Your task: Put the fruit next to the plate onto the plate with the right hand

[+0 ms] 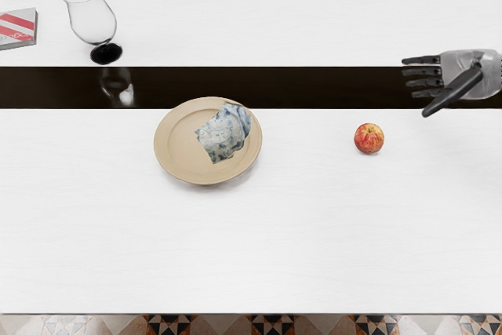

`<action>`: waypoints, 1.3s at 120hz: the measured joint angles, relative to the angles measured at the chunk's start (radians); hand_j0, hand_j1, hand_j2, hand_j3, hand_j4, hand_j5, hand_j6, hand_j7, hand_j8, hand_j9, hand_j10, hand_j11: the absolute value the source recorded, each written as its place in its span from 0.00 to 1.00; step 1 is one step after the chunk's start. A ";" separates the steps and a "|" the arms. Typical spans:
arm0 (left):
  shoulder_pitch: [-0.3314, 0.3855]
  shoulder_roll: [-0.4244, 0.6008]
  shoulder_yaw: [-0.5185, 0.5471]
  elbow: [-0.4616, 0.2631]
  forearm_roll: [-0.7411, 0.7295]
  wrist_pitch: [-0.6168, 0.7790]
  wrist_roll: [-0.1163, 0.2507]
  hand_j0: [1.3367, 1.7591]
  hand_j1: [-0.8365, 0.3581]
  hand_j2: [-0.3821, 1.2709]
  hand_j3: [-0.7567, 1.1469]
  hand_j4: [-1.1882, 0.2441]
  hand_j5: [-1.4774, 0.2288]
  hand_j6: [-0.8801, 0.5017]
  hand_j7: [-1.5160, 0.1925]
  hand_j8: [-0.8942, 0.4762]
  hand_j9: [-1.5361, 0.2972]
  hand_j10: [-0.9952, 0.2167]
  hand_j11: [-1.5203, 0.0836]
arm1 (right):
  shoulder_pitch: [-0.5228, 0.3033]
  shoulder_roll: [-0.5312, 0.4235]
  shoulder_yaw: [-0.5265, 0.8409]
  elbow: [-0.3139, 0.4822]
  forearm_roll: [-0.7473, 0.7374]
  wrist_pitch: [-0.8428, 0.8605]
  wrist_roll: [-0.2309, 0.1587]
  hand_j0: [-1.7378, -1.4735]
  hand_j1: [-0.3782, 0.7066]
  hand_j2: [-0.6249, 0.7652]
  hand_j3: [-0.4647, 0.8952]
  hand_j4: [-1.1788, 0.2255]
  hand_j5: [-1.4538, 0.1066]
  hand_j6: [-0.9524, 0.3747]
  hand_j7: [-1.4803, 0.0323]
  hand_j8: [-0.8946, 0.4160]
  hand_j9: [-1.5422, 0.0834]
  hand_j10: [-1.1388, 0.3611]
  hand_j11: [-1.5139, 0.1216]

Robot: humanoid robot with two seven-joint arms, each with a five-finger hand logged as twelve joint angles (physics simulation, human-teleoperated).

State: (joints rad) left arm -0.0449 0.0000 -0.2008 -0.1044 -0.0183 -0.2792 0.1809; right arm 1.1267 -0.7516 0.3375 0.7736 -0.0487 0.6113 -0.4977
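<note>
A long white worktop (pixel 314 233) fills most of the head view, crossed from side to side by a glossy dark band (pixel 314 87). Below its near edge shows a strip of floor (pixel 274 325) tiled in a geometric pattern, and a narrow brownish strip runs along the top of the picture.

At the far left stands a clear stemmed glass (pixel 88 12) on a dark foot, its reflection showing faintly in the band below it. Just left of the glass, a red-striped book (pixel 17 27) is cut off by the edge of the picture.

The right hand (pixel 459 74) comes in from the right edge and sits over the dark band. Its fingers (pixel 422 72) are stretched out flat and slightly apart, pointing to the left, with the thumb angled down and leftward. They hold nothing and touch nothing.

The apple (pixel 369 138), red with a yellowish patch, rests on the white worktop in front of the band. It lies below and to the left of the fingertips, near them but clearly apart. The tan plate (pixel 174 154) sits well to the left of the apple, near the middle of the worktop. On it lies a crumpled blue-and-white item (pixel 223 132), perhaps a cloth or a wrapper; the render is too soft to tell.
</note>
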 joint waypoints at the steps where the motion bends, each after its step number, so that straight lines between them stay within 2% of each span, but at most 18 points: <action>1: 0.000 0.000 0.000 0.000 0.000 0.000 0.000 0.76 0.99 0.23 0.40 0.82 0.86 0.63 0.88 0.65 0.83 0.82 0.94 | 0.000 0.000 0.000 0.000 0.000 0.000 0.000 0.30 0.03 0.45 0.34 0.84 0.93 0.72 0.98 0.68 0.95 0.76 0.93; 36: 0.007 0.000 -0.002 0.000 0.000 0.000 0.000 0.76 0.99 0.23 0.40 0.82 0.86 0.63 0.88 0.65 0.83 0.82 0.94 | 0.013 0.000 0.002 0.003 -0.006 0.000 -0.008 0.30 0.03 0.45 0.34 0.84 0.93 0.72 0.98 0.68 0.95 0.76 0.93; 58: 0.010 0.000 -0.003 0.000 0.000 0.000 0.000 0.76 0.99 0.23 0.40 0.82 0.86 0.63 0.88 0.65 0.83 0.82 0.94 | 0.049 0.000 -0.011 0.008 -0.113 0.000 -0.077 0.30 0.03 0.45 0.34 0.84 0.93 0.72 0.98 0.68 0.95 0.76 0.93; 74: 0.010 0.000 -0.004 0.000 0.000 0.000 0.000 0.76 0.99 0.23 0.40 0.82 0.86 0.63 0.88 0.65 0.83 0.82 0.94 | 0.148 -0.013 -0.028 0.032 -0.231 0.000 -0.103 0.30 0.03 0.45 0.34 0.84 0.93 0.72 0.98 0.68 0.95 0.76 0.93; 86: 0.010 0.000 -0.004 0.000 0.000 0.000 0.000 0.76 0.99 0.23 0.40 0.82 0.86 0.63 0.88 0.65 0.83 0.82 0.94 | 0.252 -0.015 -0.153 0.082 -0.297 0.000 -0.109 0.30 0.03 0.45 0.34 0.84 0.93 0.72 0.98 0.68 0.95 0.76 0.93; 98: 0.011 0.000 -0.005 0.000 0.000 0.000 0.000 0.76 0.99 0.23 0.40 0.82 0.86 0.63 0.88 0.65 0.83 0.82 0.94 | 0.313 0.004 -0.255 0.120 -0.334 0.000 -0.112 0.30 0.03 0.45 0.34 0.84 0.93 0.72 0.98 0.68 0.95 0.76 0.93; 114: 0.011 0.000 -0.005 0.000 0.000 0.000 0.000 0.76 0.99 0.23 0.40 0.82 0.86 0.63 0.88 0.65 0.83 0.82 0.94 | 0.385 0.126 -0.405 0.176 -0.408 0.000 -0.113 0.30 0.03 0.45 0.34 0.84 0.93 0.72 0.98 0.68 0.95 0.76 0.93; 142: 0.017 0.000 -0.003 0.000 0.000 0.000 0.000 0.76 0.99 0.23 0.40 0.82 0.86 0.63 0.88 0.65 0.83 0.82 0.94 | 0.439 0.211 -0.581 0.197 -0.440 -0.075 -0.113 0.30 0.03 0.45 0.34 0.84 0.93 0.72 0.98 0.68 0.95 0.76 0.93; 156: 0.017 0.000 -0.002 0.000 0.000 0.000 0.000 0.76 0.99 0.23 0.40 0.82 0.86 0.63 0.88 0.65 0.83 0.82 0.94 | 0.451 0.249 -0.621 0.198 -0.443 -0.116 -0.113 0.30 0.03 0.45 0.34 0.84 0.93 0.72 0.98 0.68 0.95 0.76 0.93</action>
State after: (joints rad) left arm -0.0276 0.0000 -0.2029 -0.1043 -0.0184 -0.2792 0.1810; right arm 1.5777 -0.5029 -0.2835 0.9720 -0.4920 0.4954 -0.6109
